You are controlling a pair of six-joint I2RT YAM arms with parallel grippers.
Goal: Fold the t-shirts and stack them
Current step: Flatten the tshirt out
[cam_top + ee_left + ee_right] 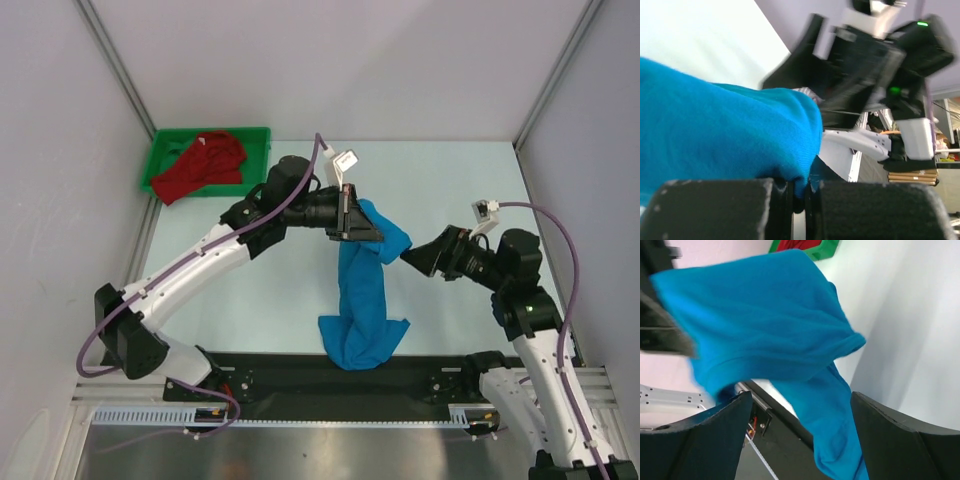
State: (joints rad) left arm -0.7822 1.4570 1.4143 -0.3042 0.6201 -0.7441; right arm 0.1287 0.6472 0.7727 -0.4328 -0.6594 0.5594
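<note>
The left gripper (pixel 362 222) was clamped on the upper edge of the blue t-shirt (pixel 360 288); the shirt hung down to a bunched heap on the table (pixel 270 300); the right gripper (pixel 408 256) gaped wide just beside it, holding nothing; the red t-shirt (pixel 205 165) lay crumpled in the green tray (pixel 256 148).

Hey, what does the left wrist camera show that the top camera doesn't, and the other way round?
Left wrist only: the left claw seen close, shut on an edge of the blue shirt. Top only: the red shirt in the green tray, and the blue shirt's lower end bunched on the table. Both: the blue shirt held up, with the right claw close beside it.
</note>
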